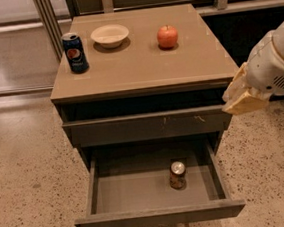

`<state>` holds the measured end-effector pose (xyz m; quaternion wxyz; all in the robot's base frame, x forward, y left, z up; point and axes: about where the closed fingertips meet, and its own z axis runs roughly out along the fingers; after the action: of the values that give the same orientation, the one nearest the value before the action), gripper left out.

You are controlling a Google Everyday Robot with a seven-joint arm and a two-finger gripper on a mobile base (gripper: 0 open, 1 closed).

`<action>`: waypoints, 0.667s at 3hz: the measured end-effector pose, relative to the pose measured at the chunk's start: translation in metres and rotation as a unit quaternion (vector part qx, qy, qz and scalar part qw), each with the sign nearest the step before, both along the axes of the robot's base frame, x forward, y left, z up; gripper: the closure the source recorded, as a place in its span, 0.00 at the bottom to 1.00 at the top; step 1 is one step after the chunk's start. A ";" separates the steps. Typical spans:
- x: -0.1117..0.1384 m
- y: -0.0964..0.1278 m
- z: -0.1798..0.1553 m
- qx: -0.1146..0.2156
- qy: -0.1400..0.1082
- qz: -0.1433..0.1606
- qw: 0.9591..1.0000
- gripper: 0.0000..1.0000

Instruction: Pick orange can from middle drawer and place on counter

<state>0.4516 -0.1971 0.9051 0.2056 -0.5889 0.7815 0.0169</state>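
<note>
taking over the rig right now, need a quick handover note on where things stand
Claw: in the air off the cabinet's right side, about level with the upper drawer front, well away from the orange can.
Orange can: upright in the middle drawer, right of centre.
Counter: has a Pepsi can, bowl and apple toward the back.
Done: drawer is open.
Left: reach in, grasp the can, lift it, set it on the counter.
</note>
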 end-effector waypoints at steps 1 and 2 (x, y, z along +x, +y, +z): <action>0.014 0.032 -0.081 0.065 0.026 -0.004 0.998 0.89; 0.038 0.066 -0.183 0.109 0.066 -0.011 0.992 1.00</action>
<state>0.4900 -0.1308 0.7220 0.2162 -0.5519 0.7934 0.1386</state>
